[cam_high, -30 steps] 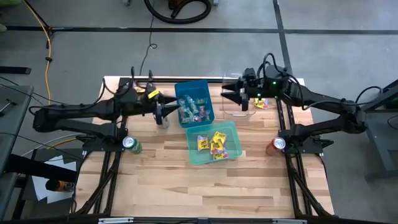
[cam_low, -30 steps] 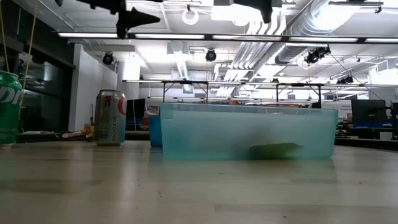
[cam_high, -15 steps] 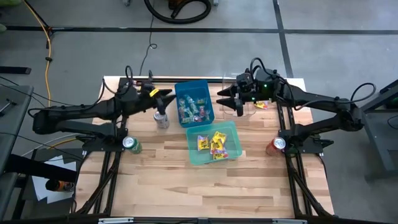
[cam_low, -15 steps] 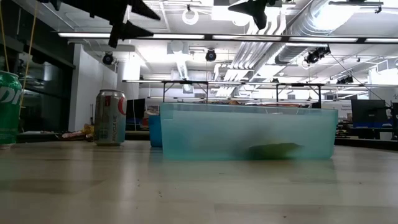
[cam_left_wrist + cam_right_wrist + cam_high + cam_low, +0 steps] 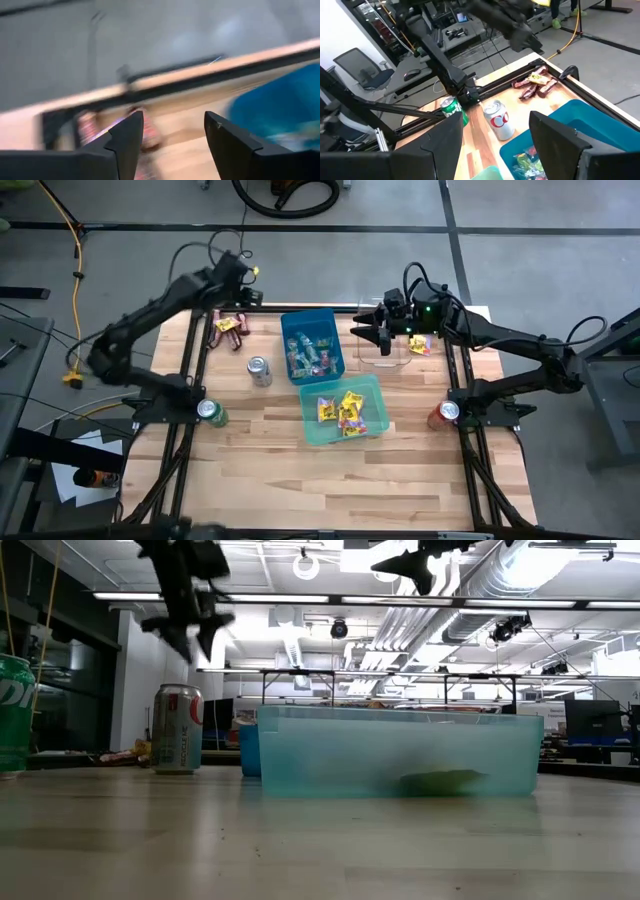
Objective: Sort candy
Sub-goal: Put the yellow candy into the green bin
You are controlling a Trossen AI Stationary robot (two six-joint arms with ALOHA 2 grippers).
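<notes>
Evidently the left gripper (image 5: 243,277), jaws apart and empty, hangs above the maroon candy (image 5: 228,329) at the worktop's far-left corner, presumably for a pick. Right gripper (image 5: 366,333), jaws likewise apart and empty, waits beside the blue bin (image 5: 336,340).

Little lettering can be read. A large white letter "D" is seen at the cut-off edge of the green drink can (image 5: 14,712). A red looping logo is printed on the silver drink can (image 5: 499,120), its letters unreadable.

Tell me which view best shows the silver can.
The right wrist view: the silver can stands close, its red print clear. The high view shows its top and part of its side, small; the low view its side; the left wrist view misses it.
</notes>
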